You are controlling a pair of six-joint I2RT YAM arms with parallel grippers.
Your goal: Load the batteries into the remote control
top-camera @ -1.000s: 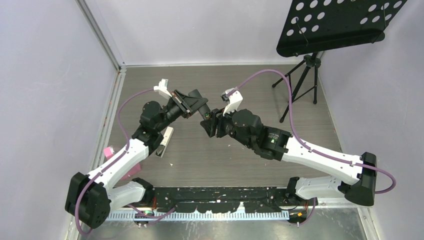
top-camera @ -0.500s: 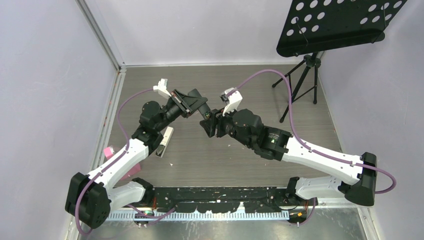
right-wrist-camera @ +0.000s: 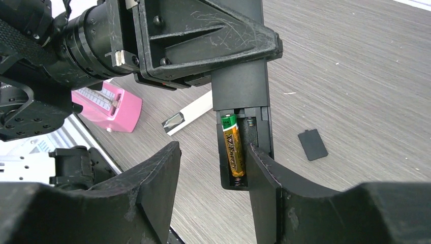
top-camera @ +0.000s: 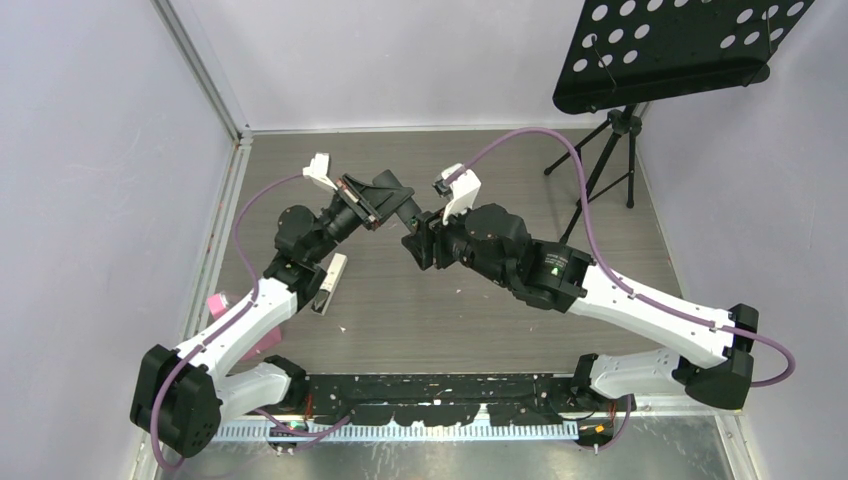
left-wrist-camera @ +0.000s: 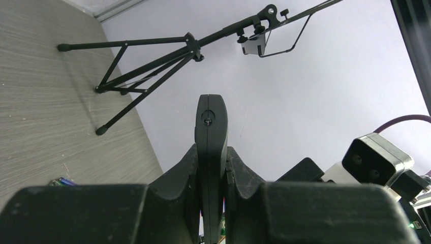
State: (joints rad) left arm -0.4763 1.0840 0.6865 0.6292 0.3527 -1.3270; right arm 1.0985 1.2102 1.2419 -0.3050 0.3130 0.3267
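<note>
Overhead, both arms meet mid-worktop (right-wrist-camera: 356, 76), raised off it. Left gripper (left-wrist-camera: 211, 162) clamped on black remote control (right-wrist-camera: 241, 91), jaws tight on its two faces, held edge-on in left wrist view. Remote's open bay faces right wrist camera. One of the batteries (right-wrist-camera: 234, 145), orange-gold with green end, sits in left slot; right slot shows a spring. Right gripper (right-wrist-camera: 213, 152) jaws apart, flanking remote's lower end; right finger overlaps remote's edge, contact cannot tell. Small black cover (right-wrist-camera: 312, 144) flat on worktop, right of remote. White bar (right-wrist-camera: 195, 112) and pink object (right-wrist-camera: 109, 104) lie left.
</note>
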